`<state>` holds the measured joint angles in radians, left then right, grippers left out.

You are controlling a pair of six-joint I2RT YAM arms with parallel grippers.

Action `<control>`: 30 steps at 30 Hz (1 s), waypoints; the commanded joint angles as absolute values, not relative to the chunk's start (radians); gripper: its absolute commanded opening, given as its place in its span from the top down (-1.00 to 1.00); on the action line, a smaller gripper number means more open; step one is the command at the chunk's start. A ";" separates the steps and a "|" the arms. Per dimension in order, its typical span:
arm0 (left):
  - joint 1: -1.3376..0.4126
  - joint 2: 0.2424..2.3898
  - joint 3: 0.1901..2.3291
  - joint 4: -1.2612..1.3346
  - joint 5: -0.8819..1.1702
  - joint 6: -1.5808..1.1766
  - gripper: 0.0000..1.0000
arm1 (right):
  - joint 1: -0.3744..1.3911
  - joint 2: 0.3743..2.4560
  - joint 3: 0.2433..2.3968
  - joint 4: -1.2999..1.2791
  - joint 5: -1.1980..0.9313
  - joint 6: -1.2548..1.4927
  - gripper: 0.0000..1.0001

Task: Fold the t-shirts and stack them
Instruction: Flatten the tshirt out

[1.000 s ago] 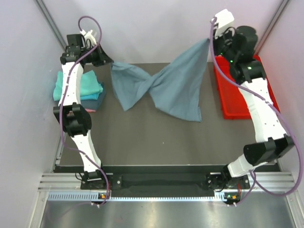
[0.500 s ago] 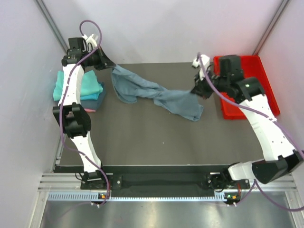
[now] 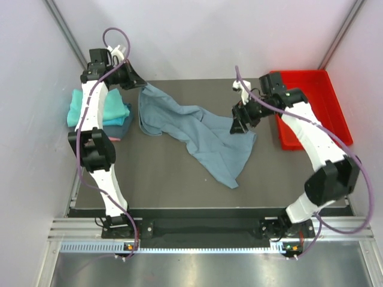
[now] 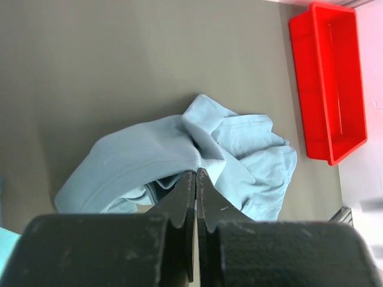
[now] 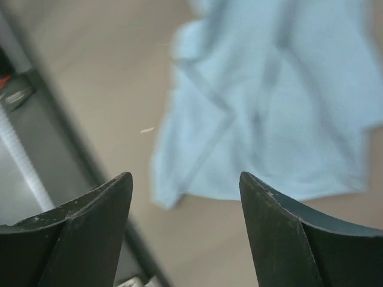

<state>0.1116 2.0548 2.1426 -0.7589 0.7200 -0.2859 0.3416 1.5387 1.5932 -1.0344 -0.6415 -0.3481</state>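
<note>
- Currently your left tool (image 4: 195,174) has its fingers pressed together, pinching a rim of the grey-blue t-shirt (image 3: 203,134); the cloth bunches up right at the fingertips
- From that tool the t-shirt runs away across the dark worktop (image 3: 161,173) towards your right tool (image 5: 185,179); it lies crumpled and twisted rather than flat
- One flap of the t-shirt trails off towards the arm bases, on the near side of the right tool
- Your right tool stands spread wide, with nothing between its fingers; the cloth lies below and ahead of the fingertips, blurred in the right wrist view
- From above, the right tool sits over the t-shirt's right-hand edge; it does not touch the cloth
- On the outer side of your left tool, nearer the bases, sits a stack of folded t-shirts (image 3: 105,107); teal lies on top, blue under it, and pink shows at the bottom
- Just beyond the right tool's outer side is the red tray (image 3: 326,89); the right arm crosses over its inner wall
</note>
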 commanded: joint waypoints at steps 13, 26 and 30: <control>0.086 2.031 2.079 -0.732 0.715 -0.259 1.00 | 0.219 2.081 1.873 -0.738 -0.403 -0.350 -0.31; 0.086 2.040 2.062 -0.739 0.704 -0.250 1.00 | 0.183 2.168 1.892 -0.729 -0.365 -0.322 -0.22; 0.084 2.039 2.056 -0.739 0.704 -0.250 1.00 | 0.179 2.166 1.836 -0.733 -0.383 -0.314 -0.18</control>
